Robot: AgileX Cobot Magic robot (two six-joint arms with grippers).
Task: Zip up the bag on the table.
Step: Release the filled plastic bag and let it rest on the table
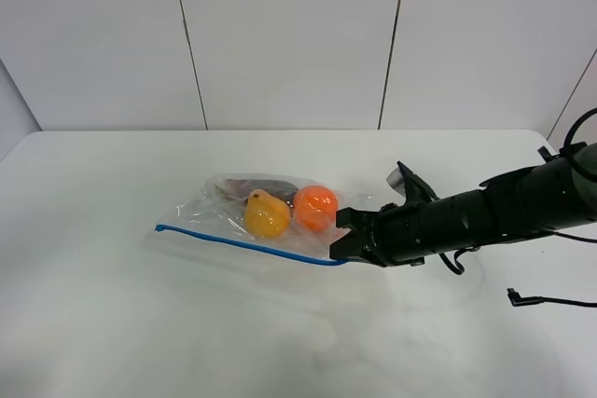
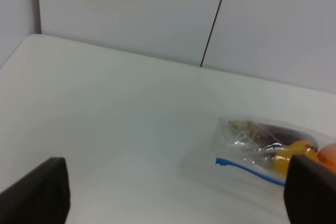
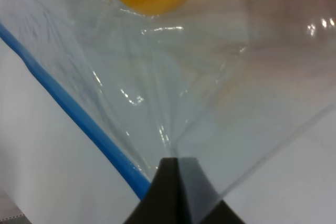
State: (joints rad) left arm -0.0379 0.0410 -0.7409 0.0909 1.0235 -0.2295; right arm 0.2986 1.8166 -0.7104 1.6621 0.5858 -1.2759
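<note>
Right tool [image 1: 343,238] pinching the bag [image 1: 266,216] on the table [image 1: 112,277].
Jaws closed on the corner beside the blue zip strip [image 1: 242,243]; left tool [image 2: 176,182] spread wide.

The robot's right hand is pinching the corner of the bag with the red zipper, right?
Not quite. The zipper is blue, not red, as the high camera shows. The right gripper is indeed pinching a corner of the bag.
</note>
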